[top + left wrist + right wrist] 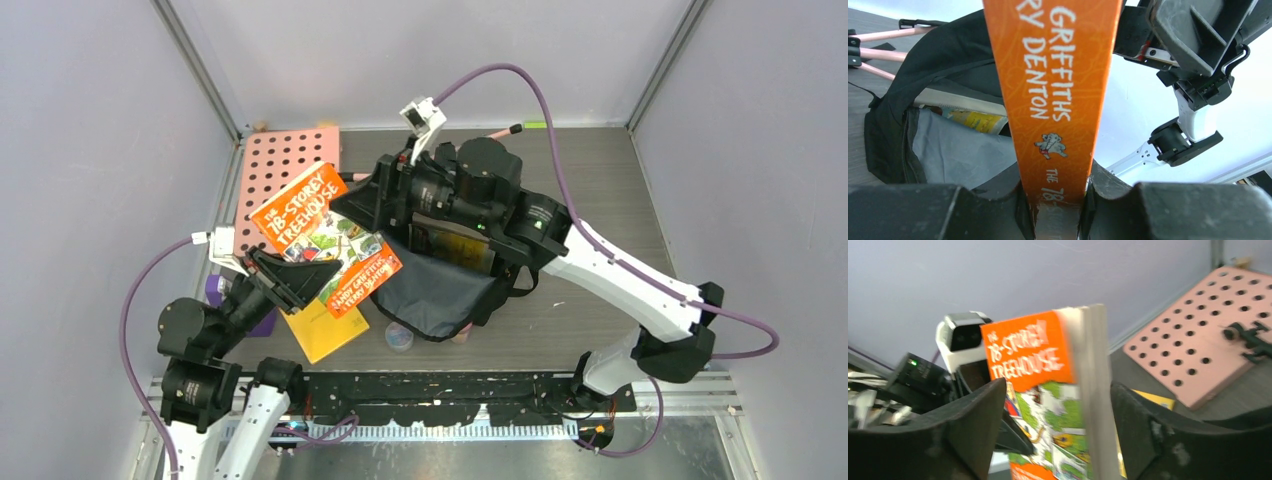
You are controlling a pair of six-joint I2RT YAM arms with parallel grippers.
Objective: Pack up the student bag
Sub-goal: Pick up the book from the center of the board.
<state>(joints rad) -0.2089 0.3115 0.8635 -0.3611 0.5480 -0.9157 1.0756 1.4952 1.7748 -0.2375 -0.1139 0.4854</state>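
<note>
Left of centre, my left gripper [1058,200] is pinching the orange book [1053,100] by its spine. My right gripper [1058,390] is hovering, fingers spread, at the book's far end. The student bag [440,295] is lying open mid-frame.

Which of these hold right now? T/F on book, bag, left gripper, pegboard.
1. The left gripper is clamped on the orange book. True.
2. The orange book is inside the student bag. False: it is held up outside it, to its left in the top view.
3. The student bag is zipped shut. False: it gapes open, grey lining showing.
4. The student bag already holds another book. True.
5. The pink pegboard lies at the table's far left corner. True.
</note>
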